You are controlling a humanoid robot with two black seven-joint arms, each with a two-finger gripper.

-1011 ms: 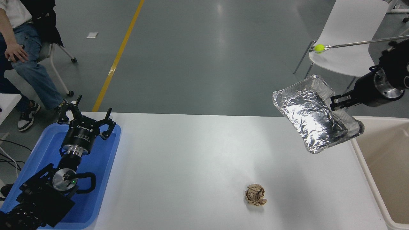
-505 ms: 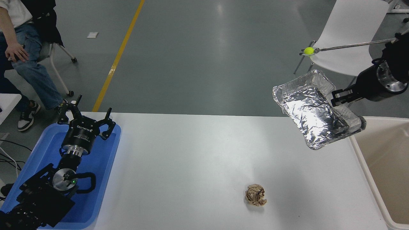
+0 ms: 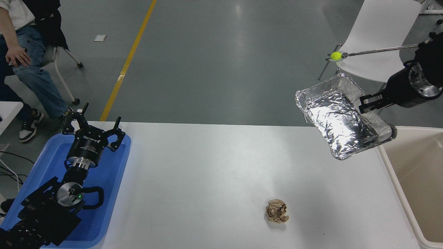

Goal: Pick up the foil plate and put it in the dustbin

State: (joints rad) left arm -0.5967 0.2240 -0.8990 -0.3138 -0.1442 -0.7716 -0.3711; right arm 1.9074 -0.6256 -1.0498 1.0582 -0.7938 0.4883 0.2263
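The crinkled silver foil plate [image 3: 337, 121] hangs tilted in the air above the table's far right corner, its open side facing the camera. My right gripper [image 3: 367, 103] is shut on the plate's right rim, its arm coming in from the right edge. The plate's lower right corner sits just beside the rim of the beige dustbin [image 3: 391, 162], which stands at the table's right end. My left gripper [image 3: 93, 129] is parked open over the blue tray at the lower left.
A crumpled brown paper ball [image 3: 277, 211] lies on the white table [image 3: 207, 173] near the front. A blue tray [image 3: 114, 180] holds the left arm. A rod with a yellow-green ball [image 3: 335, 55] reaches in above the plate. A white chair [image 3: 377, 41] and a seated person [image 3: 24, 55] are beyond the table.
The foil plate and right gripper rose slightly and shifted a little right toward the dustbin. The rod with the ball swung left, then back a bit. The left arm stayed still.
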